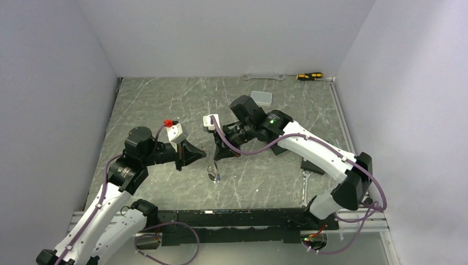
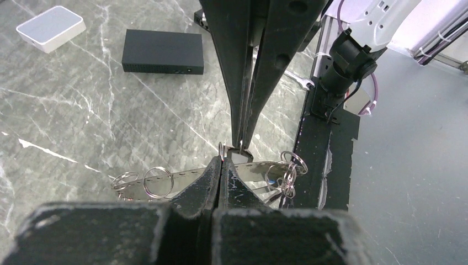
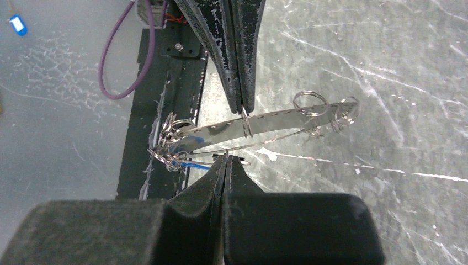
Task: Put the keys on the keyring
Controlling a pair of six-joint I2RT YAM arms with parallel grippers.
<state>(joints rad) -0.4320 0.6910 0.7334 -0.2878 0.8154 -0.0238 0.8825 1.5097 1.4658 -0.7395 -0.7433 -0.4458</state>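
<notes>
Soft, even light is falling from above, leaving only faint shadows on the grey marbled table (image 1: pixel 154 105). In the wrist views the keyring (image 3: pixel 276 122) is throwing bright glare, while each camera's own gripper (image 2: pixel 222 163) is looming soft-edged in the foreground, its near fingers (image 2: pixel 193 193) sitting out of focus.

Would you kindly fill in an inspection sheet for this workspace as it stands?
Surface: grey marbled table.
Job's things: keyring held between both claws, small rings strung on it; cluster with a blue bit at one end, keys not clearly distinguishable.
Clutter: white box, black box, far spanner, near spanner, screwdriver.
Grippers: left claw and right claw both shut on the keyring.
Cables: purple cable along the arms.
Surroundings: pale walls on three sides.
</notes>
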